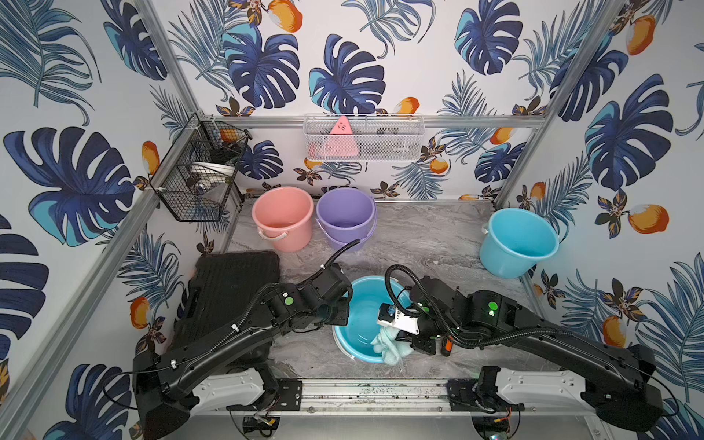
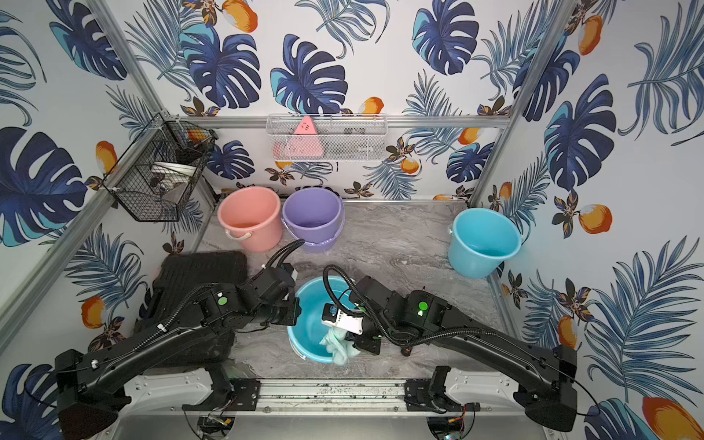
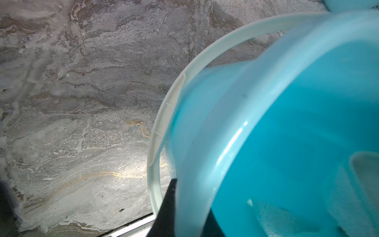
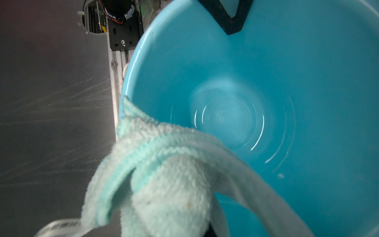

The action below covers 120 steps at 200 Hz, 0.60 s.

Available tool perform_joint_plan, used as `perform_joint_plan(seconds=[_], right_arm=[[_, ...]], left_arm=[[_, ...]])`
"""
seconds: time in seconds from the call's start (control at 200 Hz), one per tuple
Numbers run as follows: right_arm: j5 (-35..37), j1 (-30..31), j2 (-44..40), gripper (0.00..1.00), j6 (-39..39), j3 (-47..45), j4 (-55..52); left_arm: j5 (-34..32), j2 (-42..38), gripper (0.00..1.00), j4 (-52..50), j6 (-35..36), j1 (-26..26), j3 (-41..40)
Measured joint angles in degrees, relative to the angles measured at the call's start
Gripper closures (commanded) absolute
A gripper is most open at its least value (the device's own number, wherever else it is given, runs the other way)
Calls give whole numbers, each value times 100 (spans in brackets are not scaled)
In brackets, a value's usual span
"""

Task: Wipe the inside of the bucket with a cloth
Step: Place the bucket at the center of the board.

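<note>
The left end effector [image 3: 190,211] is clamped on the rim of the blue bucket [image 1: 354,331] at the front of the desk [image 1: 419,244]. The right end effector [image 1: 402,340] pinches the cloth [image 1: 388,344], which drapes over the near rim (partly inside). A pink bucket [image 1: 284,223], purple bucket [image 1: 346,219] and second blue bucket [image 1: 516,242] stand well behind. A black mat [image 1: 232,289] lies to the left.

Both top views were bright, evenly lit from above; soft shadows lay under the arms [image 1: 228,335]; rails [image 1: 169,53] bowed toward the edges; left wrist view had the bucket [image 3: 287,143] blurred, warm glare on the table [image 3: 123,174]; right wrist view showed arc highlights inside it, the cloth [image 4: 164,174] soft.
</note>
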Motion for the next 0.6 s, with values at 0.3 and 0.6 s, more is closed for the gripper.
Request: perform_joint_plan(seconds=[0.3, 0.6], right_arm=[[-297, 0, 380, 100, 1128, -330, 2017], [815, 0, 409, 100, 1832, -81, 2610]], left_arm=[[238, 94, 100, 238, -44, 0, 35], [304, 501, 100, 448, -153, 0, 354]])
